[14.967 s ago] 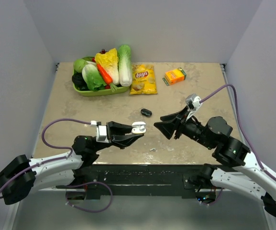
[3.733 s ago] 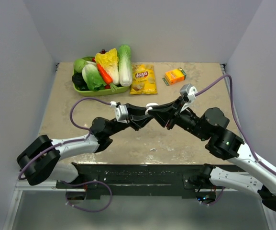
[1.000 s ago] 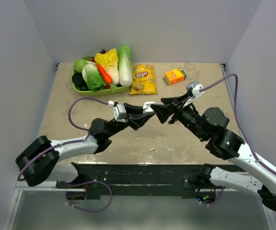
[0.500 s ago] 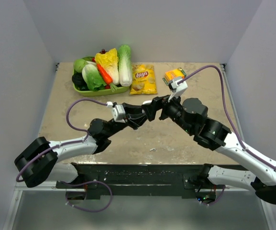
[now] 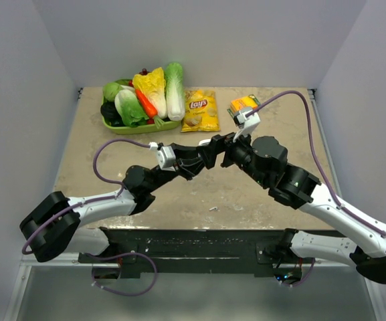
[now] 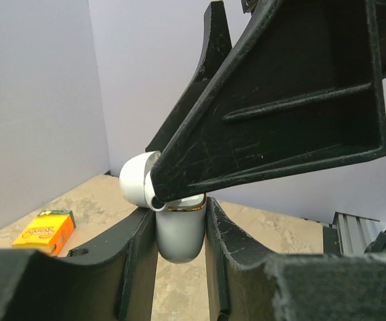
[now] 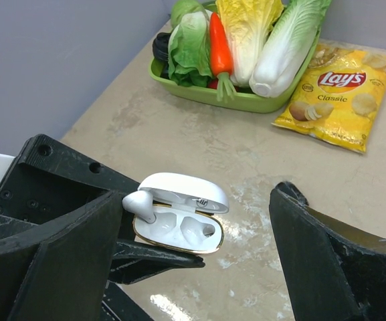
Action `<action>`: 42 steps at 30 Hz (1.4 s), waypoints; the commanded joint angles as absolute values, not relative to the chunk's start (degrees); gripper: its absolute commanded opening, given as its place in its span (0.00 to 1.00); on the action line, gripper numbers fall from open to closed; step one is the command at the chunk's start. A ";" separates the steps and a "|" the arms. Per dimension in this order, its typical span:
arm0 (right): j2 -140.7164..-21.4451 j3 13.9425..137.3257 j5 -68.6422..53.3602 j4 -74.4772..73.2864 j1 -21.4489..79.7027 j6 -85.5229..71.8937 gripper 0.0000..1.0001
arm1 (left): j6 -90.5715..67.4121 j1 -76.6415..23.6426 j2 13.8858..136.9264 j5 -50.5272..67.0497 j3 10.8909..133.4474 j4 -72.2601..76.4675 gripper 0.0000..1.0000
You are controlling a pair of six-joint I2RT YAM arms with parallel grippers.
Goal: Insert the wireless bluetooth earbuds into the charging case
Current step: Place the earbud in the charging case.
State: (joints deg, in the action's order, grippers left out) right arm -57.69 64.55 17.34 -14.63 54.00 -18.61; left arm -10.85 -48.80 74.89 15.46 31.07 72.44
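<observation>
My left gripper (image 5: 203, 150) (image 6: 179, 224) is shut on a white charging case (image 6: 178, 241) with a gold rim and holds it above the table, lid open (image 7: 182, 190). A white earbud (image 7: 138, 204) leans at the case's left end, its stem at the left socket. The right socket (image 7: 199, 231) is empty. My right gripper (image 5: 221, 151) (image 7: 199, 200) is open right above the case. Its left finger (image 7: 59, 261) is beside the earbud and seems to touch it in the left wrist view (image 6: 139, 179). No black earbuds show in any view.
A green tray (image 5: 136, 128) of toy vegetables stands at the back left. A yellow chips bag (image 5: 201, 110) and an orange box (image 5: 244, 105) lie behind the grippers. A small white scrap (image 5: 214, 208) lies near the table's front edge.
Over the last second my right gripper swung left and forward until it hung over the held case. The left gripper has kept the case in about the same place.
</observation>
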 commanded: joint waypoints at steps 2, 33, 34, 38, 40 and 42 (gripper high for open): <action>-57.40 65.66 19.86 -15.29 54.05 -18.98 0.91 | -8.70 -48.60 72.07 14.41 32.34 92.73 0.00; -55.72 65.74 15.82 -9.93 54.05 -20.74 0.93 | -7.47 -48.60 72.42 11.43 35.33 80.16 0.00; -56.16 66.00 15.99 -9.93 54.05 -20.83 0.93 | -7.47 -48.60 72.51 11.16 35.85 78.76 0.00; -56.34 65.83 16.26 -8.53 54.05 -21.01 0.93 | -7.38 -48.60 72.68 10.55 36.74 75.68 0.00; -56.51 65.92 16.44 -8.35 54.05 -20.92 0.94 | -7.38 -48.60 72.77 10.11 36.91 74.71 0.00; -56.69 65.92 16.79 -8.00 54.05 -20.83 0.94 | -7.38 -48.60 72.95 9.76 36.91 74.01 0.00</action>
